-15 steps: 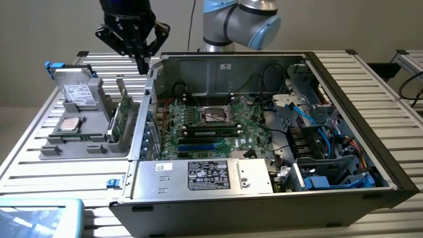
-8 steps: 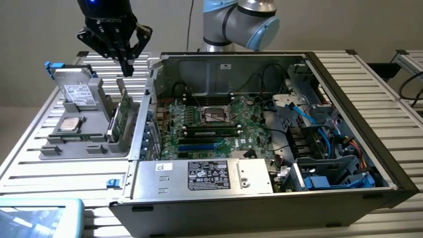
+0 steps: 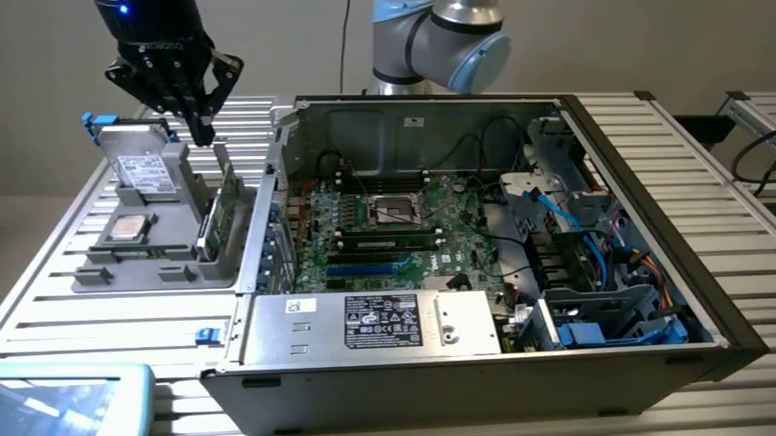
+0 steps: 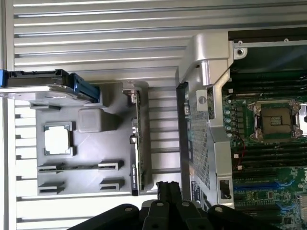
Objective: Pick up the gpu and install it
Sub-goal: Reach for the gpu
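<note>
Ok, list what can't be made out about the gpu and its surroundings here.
gpu: edge-on in the wrist view, faces unseen; in the exterior view the grey holder hides its lower part.
Hard drive label: too small to read, exterior view.
Motherboard near edge: hidden behind the power supply, exterior view.

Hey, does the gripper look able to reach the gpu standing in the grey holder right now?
Probably yes. The gripper hangs shut close above the gpu, which stands on edge in the grey holder with its top edge bare. Nothing lies between them, though the computer case runs close alongside.
</note>
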`<state>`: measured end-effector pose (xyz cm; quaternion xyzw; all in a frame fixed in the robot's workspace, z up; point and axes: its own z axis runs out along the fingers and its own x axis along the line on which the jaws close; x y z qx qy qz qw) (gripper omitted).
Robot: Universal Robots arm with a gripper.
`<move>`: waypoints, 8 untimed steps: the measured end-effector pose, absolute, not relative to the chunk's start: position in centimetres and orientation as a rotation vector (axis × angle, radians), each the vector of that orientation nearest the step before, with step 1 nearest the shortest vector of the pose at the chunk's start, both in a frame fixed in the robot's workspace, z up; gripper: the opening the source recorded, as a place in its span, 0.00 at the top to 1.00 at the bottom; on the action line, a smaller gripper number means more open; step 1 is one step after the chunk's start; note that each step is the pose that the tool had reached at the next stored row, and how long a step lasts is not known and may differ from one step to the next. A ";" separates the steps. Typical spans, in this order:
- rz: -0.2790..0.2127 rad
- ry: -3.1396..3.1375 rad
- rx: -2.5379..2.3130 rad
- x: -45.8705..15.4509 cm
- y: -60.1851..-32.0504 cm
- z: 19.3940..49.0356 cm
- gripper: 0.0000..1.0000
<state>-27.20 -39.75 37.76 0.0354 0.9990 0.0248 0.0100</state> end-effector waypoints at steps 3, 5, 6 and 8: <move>0.078 3.119 0.111 -28.3 -39.7 37.3 0.88; 0.080 3.119 0.111 -28.8 -39.7 37.0 0.88; 0.081 3.119 0.111 -28.9 -39.7 36.9 0.88; 0.084 3.119 0.111 -29.2 -39.5 36.6 0.88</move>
